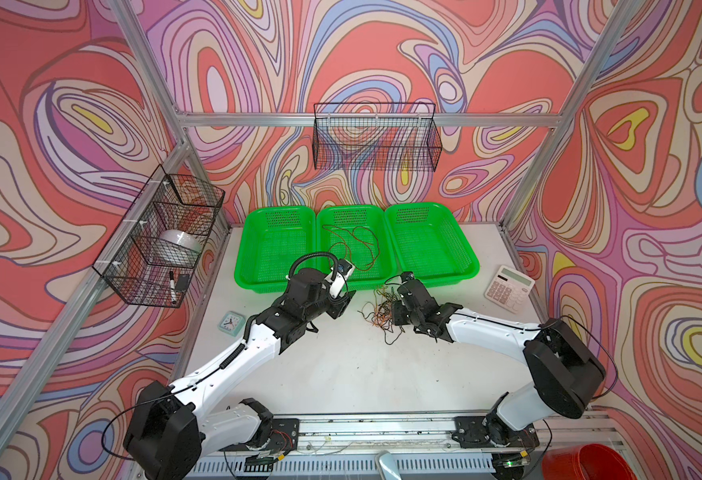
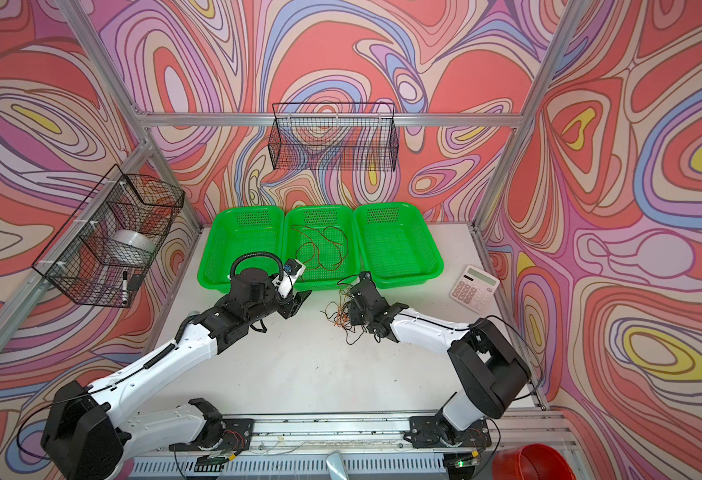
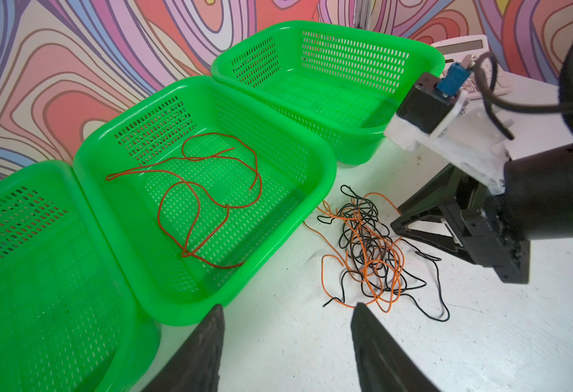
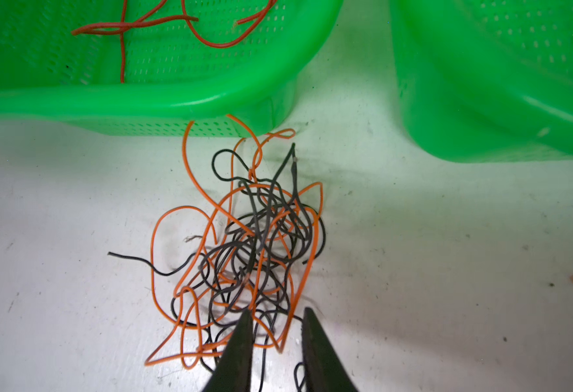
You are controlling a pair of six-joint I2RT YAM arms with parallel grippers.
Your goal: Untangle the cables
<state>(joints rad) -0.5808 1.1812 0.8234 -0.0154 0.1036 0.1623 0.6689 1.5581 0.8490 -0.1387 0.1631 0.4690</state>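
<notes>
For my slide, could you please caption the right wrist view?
Right gripper over tangled orange and black cables near green baskets.

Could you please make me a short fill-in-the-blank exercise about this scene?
The dark red cable lies in the ____ green basket. The tangle on the table mixes black strands with ____ ones. In both top views the calculator lies near the table's ____ edge.
Missing words: middle; orange; right.
</notes>
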